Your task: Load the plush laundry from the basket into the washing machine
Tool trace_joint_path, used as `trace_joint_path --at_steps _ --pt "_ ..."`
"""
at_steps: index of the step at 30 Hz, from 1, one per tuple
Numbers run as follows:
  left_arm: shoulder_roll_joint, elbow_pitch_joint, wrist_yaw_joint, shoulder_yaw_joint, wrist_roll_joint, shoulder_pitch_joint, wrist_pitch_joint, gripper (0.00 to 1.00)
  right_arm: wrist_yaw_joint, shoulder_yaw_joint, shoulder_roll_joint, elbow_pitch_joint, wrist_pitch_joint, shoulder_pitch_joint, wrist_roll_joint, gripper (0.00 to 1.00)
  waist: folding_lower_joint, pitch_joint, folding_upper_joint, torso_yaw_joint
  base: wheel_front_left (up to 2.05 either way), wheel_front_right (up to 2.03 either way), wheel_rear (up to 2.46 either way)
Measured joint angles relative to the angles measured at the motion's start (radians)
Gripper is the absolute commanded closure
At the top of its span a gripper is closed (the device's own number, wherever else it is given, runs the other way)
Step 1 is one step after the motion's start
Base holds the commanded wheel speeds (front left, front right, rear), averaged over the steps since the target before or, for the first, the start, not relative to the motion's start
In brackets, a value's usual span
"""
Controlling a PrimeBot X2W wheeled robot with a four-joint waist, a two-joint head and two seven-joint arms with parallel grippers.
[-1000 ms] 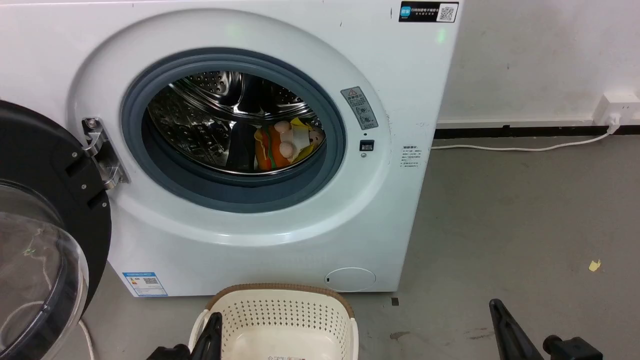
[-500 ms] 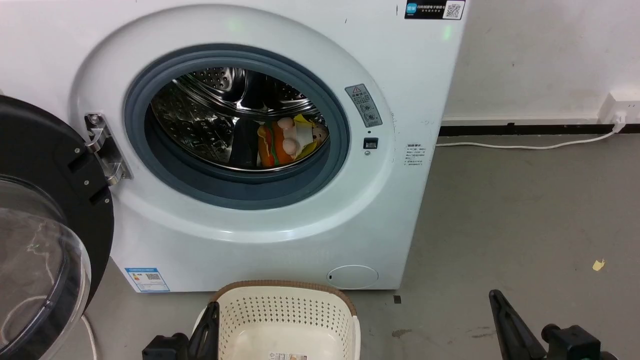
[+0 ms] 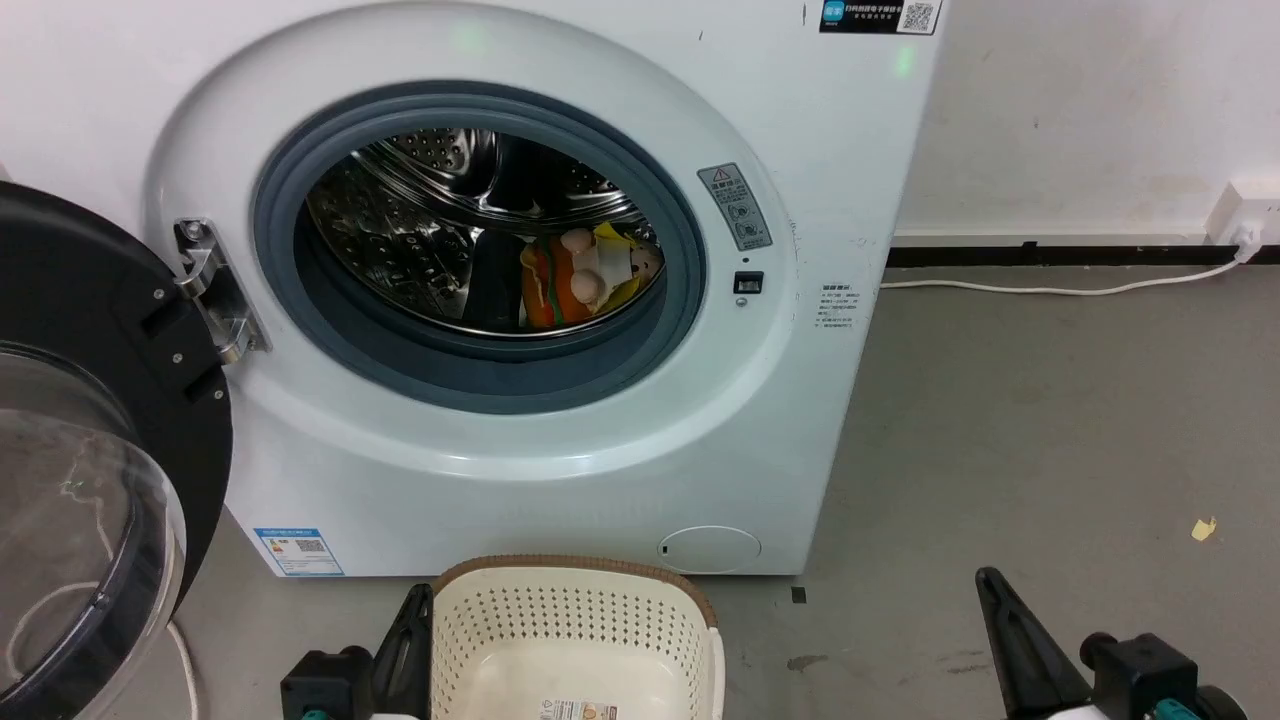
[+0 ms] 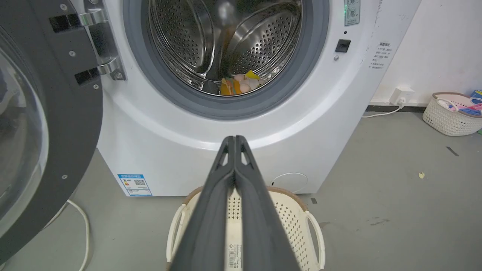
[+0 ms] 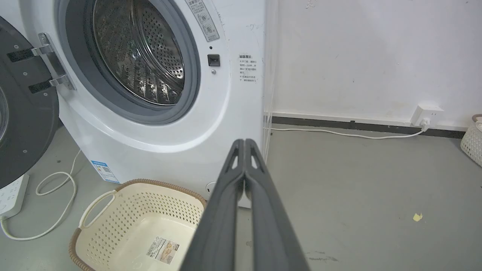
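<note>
The plush laundry lies far inside the washing machine, with the basket near its foot. Light and squashy, it would likely take a pinch anywhere on its bulk. Left claw and right claw are pressed together, carrying nothing.

You have a grey floor running back to a white wall on the right, with a black skirting at its foot. A white cable lies on the floor just beside the skirting and ends at a socket low on the wall, far right. A far basket with coloured items in it stands near that socket. A yellow scrap lies alone on the right. Nearer you are a dark stain and a small black mark. On the left, a looped cord lies near a power strip.
</note>
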Motion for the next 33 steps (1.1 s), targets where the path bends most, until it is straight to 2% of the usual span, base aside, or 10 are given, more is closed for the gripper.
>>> trace_joint_path --at_steps 33 --pt "-0.012 -0.046 -0.005 0.046 0.072 -0.041 0.067 1.00 0.000 -0.013 0.000 -0.014 0.067 -0.055 -0.039 1.00 -0.0001 0.019 0.0000 0.018 0.00 0.00 0.00"
